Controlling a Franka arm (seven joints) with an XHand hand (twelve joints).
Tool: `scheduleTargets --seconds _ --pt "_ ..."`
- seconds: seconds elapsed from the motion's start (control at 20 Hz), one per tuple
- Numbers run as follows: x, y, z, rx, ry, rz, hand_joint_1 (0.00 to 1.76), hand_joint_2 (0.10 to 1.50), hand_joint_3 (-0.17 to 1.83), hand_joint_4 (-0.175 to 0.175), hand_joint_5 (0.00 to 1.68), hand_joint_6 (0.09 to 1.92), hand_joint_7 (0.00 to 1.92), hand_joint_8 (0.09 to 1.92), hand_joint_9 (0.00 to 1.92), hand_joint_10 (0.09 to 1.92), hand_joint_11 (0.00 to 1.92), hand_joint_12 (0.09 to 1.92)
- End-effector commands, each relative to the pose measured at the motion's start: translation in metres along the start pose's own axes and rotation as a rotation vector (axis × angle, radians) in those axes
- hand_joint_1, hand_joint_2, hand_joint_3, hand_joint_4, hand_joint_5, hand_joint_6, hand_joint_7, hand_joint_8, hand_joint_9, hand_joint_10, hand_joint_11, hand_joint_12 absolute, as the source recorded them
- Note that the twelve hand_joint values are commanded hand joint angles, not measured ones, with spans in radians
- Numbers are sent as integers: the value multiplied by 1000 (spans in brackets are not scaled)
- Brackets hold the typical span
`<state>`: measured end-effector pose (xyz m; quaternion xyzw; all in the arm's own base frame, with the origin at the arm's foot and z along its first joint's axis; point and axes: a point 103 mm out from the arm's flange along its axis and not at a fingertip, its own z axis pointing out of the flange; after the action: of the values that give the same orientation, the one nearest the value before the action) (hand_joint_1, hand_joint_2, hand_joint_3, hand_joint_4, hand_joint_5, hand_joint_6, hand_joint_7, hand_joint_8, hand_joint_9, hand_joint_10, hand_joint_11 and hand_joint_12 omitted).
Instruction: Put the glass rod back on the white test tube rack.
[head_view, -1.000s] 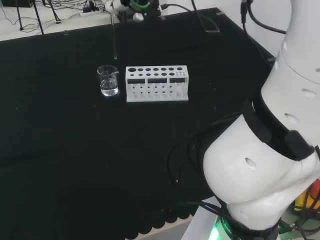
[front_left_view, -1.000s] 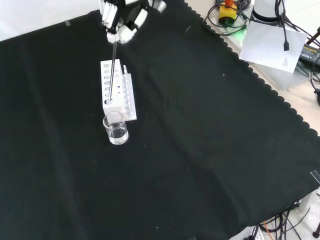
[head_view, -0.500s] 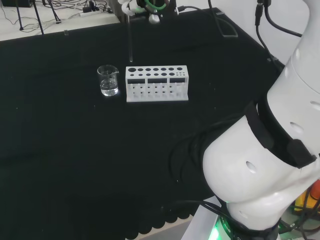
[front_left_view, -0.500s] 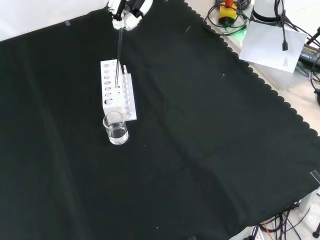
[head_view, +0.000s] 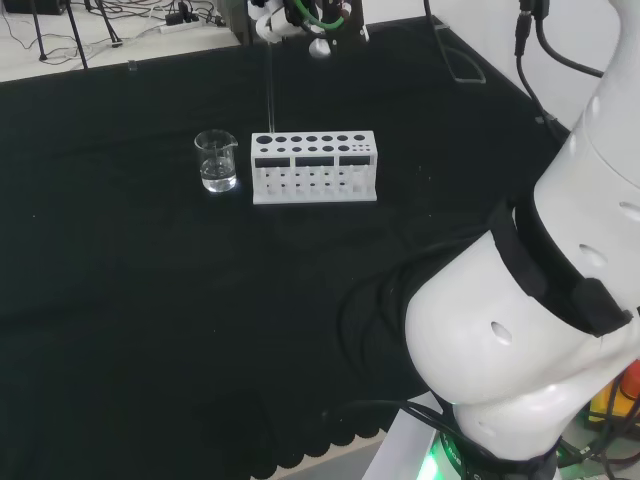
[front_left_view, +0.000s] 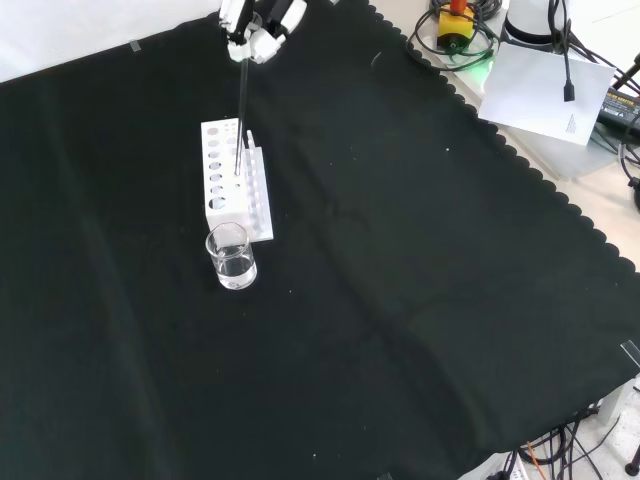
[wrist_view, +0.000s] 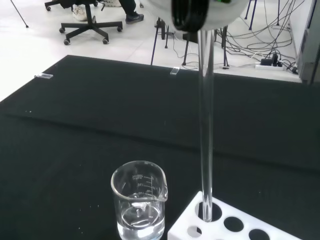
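The fingers (front_left_view: 262, 40) pinch the top of the glass rod (front_left_view: 241, 110), which hangs upright over the white test tube rack (head_view: 314, 167), its tip at the end hole nearest the beaker (head_view: 217, 162). To seat it well, I judge the hand (head_view: 290, 14) should keep the rod vertical, lower straight down, and release only once it bottoms out. The wrist view shows the tip not yet inside that hole; the head view leaves this unclear but shows the whole rack on the counter (head_view: 150, 300).
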<state>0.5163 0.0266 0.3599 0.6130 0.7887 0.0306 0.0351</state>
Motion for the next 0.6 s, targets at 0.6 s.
scheduleTargets --seconds 0.6 --pt "16 18 27 24 20 -36 1302 911 298 -175 1117 526 1144 1088 1666 855 1674 748"
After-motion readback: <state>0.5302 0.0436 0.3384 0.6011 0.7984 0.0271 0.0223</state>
